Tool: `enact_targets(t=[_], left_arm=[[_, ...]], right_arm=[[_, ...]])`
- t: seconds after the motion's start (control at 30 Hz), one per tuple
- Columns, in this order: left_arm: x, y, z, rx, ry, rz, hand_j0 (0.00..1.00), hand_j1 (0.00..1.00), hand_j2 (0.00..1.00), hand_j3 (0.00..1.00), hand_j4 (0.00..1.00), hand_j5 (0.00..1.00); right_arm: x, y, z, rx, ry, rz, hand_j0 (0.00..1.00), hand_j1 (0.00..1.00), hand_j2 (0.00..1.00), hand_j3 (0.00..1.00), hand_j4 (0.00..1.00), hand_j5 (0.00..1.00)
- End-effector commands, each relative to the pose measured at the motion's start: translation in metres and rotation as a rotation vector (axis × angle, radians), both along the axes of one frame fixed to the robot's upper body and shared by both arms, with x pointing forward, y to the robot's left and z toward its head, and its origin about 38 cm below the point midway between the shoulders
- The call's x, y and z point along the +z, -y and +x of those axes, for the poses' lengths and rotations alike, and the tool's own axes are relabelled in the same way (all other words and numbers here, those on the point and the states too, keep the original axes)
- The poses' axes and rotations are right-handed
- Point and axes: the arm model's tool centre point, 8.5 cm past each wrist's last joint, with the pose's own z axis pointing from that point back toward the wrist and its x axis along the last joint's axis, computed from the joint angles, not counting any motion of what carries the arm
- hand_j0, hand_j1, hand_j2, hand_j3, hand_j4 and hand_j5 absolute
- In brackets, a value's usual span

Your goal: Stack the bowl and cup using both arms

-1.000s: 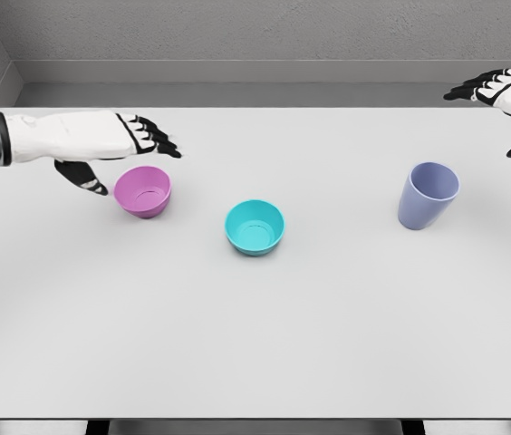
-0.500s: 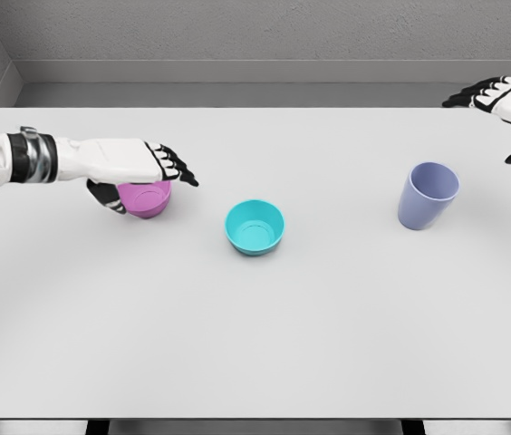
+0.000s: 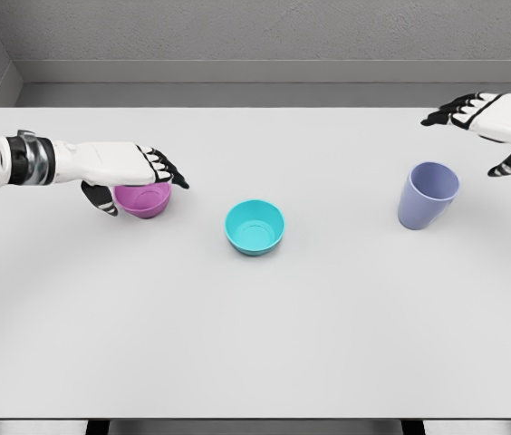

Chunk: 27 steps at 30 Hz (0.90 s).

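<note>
The left robot hand point(image 3: 129, 174) covers the pink bowl point(image 3: 144, 199), with the teal bowl point(image 3: 255, 227) and lavender cup point(image 3: 427, 195) standing apart on the surface point(image 3: 255, 344).

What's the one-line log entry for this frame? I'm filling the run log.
left hand: open, over pink bowl | right hand: open, above-right of purple cup | teal bowl: free, mid-table

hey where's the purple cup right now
In the head view the purple cup stands upright on the right side of the table, right of the teal bowl and just below the right hand.
</note>
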Motion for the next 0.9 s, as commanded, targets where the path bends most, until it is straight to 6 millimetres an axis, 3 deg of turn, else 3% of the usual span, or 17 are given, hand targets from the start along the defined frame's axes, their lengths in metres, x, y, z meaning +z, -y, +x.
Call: enact_targets(t=[0.0,0.33,0.63,0.87], left_arm=[[-0.001,-0.002,0.001,0.010,-0.005,-0.002,1.00,1.00,1.00,1.00,1.00,1.00],[-0.009,-0.014,0.009,0.061,-0.027,0.003,1.00,1.00,1.00,1.00,1.00,1.00],[-0.009,-0.013,0.014,0.070,-0.028,-0.004,1.00,1.00,1.00,1.00,1.00,1.00],[-0.012,-0.013,0.019,0.087,-0.038,-0.009,1.00,1.00,1.00,1.00,1.00,1.00]], right_arm=[[-0.002,-0.004,0.000,0.009,-0.005,0.001,1.00,1.00,1.00,1.00,1.00,1.00],[-0.002,-0.004,-0.001,0.012,-0.006,-0.001,1.00,1.00,1.00,1.00,1.00,1.00],[0.002,0.002,-0.005,0.007,-0.004,-0.025,1.00,1.00,1.00,1.00,1.00,1.00],[-0.002,-0.010,-0.007,0.042,-0.012,-0.039,1.00,1.00,1.00,1.00,1.00,1.00]])
